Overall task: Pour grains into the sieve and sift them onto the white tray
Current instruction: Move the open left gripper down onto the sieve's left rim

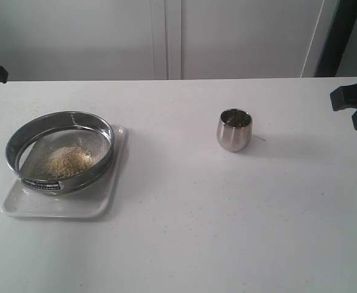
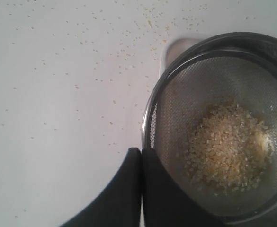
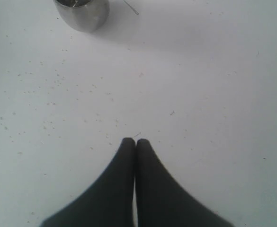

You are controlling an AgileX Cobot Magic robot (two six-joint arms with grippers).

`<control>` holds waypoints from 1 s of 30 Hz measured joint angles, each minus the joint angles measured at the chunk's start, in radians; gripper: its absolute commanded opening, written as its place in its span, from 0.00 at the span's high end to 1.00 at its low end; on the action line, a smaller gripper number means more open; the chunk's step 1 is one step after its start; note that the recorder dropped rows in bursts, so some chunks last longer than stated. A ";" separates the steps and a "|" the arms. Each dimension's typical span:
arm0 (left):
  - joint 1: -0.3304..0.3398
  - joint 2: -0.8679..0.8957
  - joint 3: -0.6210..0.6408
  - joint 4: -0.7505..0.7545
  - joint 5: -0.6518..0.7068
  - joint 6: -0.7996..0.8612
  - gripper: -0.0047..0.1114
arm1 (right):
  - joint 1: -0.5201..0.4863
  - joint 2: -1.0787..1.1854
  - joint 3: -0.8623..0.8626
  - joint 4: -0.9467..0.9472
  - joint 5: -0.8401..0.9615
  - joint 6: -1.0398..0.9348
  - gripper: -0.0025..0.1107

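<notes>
The sieve (image 1: 83, 179) has a shiny steel rim and fine wire mesh; the cup (image 1: 234, 131) is polished metal; the desk (image 1: 227, 213) matt white.

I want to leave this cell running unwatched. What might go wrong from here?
1. The sieve sits toward one end of the white tray, its rim about at the tray's edge; shaking may drop grains onto the table.
2. Stray granules already dot the table, so more spill seems likely.
3. The left gripper is shut; unless it opens, it may shove the sieve rather than grasp it.
</notes>
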 measured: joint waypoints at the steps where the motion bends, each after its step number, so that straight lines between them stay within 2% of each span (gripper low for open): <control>1: 0.000 0.002 -0.005 -0.002 0.000 -0.010 0.96 | 0.000 0.000 0.000 0.000 0.000 0.000 0.98; 5: 0.000 0.024 -0.063 -0.002 0.035 -0.038 0.96 | 0.000 0.000 0.000 0.000 0.000 0.000 0.98; 13: -0.002 0.151 -0.269 0.004 0.267 -0.056 0.96 | 0.000 0.000 0.000 0.000 0.000 0.000 0.98; 16: -0.026 0.193 -0.325 0.068 0.327 -0.085 0.96 | 0.000 0.000 0.000 0.000 0.000 0.000 0.98; 19: -0.068 0.220 -0.349 0.137 0.349 -0.108 0.96 | 0.000 0.000 0.000 0.000 0.000 0.000 0.98; 24: -0.137 0.249 -0.360 0.159 0.345 -0.114 0.96 | 0.000 0.000 0.000 0.000 0.000 0.000 0.98; 28: -0.149 0.265 -0.360 0.163 0.343 -0.112 0.96 | 0.000 0.000 0.000 0.000 0.000 0.000 0.98; 30: -0.149 0.268 -0.360 0.180 0.346 -0.112 0.91 | 0.000 0.000 0.000 0.000 0.000 0.000 0.98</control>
